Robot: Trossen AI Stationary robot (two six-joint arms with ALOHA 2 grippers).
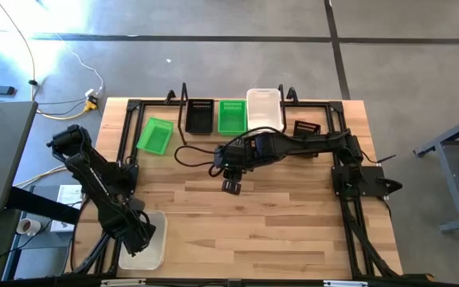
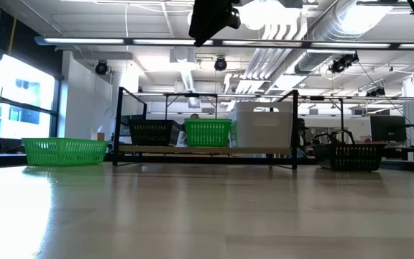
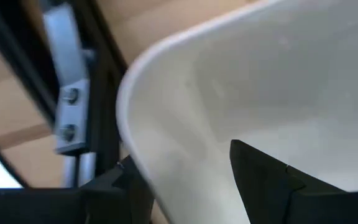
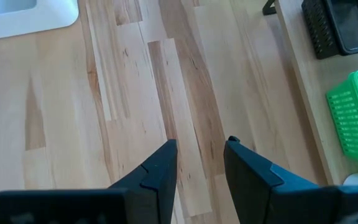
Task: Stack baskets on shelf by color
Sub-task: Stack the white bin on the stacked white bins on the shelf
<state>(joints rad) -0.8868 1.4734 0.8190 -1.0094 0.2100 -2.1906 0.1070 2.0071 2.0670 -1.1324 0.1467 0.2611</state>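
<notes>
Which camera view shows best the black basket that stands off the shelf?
The high view: the black basket lies on the table, right of the shelf. The low view shows only its side. The wrist views do not show it.

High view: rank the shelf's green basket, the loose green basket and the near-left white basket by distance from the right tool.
From the right tool:
1. Green basket on the shelf, just beyond it.
2. Loose green basket, left of the shelf.
3. White basket, near-left corner, at the left tool.

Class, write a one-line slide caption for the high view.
Three baskets on the shelf; right hand hovers open, left hand at a white basket.
</notes>
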